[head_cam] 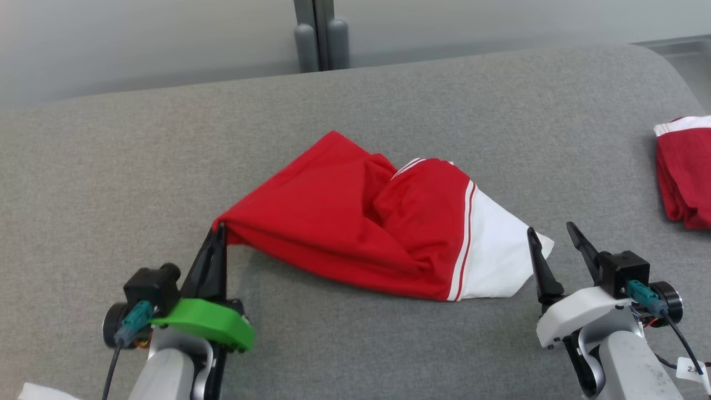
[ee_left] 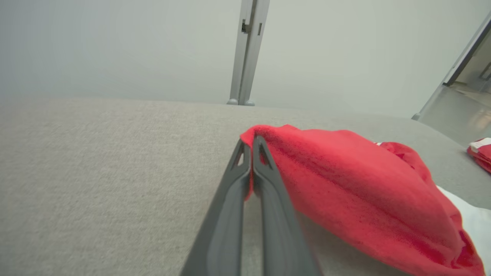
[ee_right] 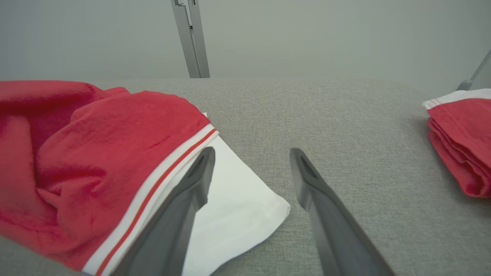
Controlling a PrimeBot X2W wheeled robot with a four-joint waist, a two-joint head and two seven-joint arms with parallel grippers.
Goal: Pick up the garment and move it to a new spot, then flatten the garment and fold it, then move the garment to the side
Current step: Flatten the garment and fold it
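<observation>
L claw (head_cam: 220,227) pinches crumpled red/white garment (head_cam: 333,222) corner.

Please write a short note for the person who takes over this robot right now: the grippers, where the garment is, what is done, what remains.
Left gripper: shut on a red corner of the garment.
Right gripper: open at the garment's white end, not gripping it.
The garment lies bunched on the grey surface. A folded red garment sits at the far right.
Done: the left grasp only.
Left: probably take the white end, then flatten, fold and move aside.
</observation>
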